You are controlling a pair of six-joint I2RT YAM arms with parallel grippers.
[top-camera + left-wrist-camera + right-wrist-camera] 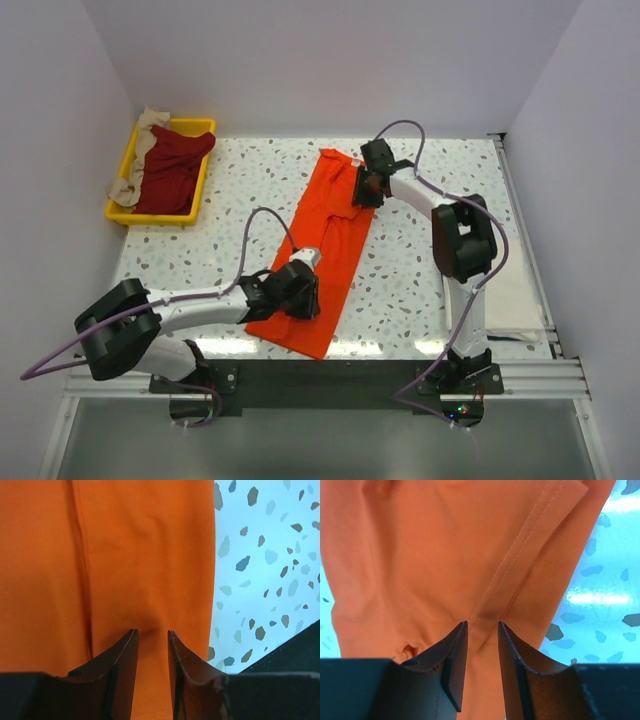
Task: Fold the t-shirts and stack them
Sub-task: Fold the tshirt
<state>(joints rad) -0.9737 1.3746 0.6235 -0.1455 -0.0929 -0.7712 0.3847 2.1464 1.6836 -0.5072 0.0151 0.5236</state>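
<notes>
While the orange t-shirt (325,215) lies as a long folded strip across the middle of the bench (420,285), my right hand (482,623) is partly open over its far end at a seam. My left hand (152,631) sits nearly closed on the near end; can't tell if it's gripping.

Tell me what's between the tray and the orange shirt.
Nothing: bare table separates tray from shirt in the top view.
</notes>
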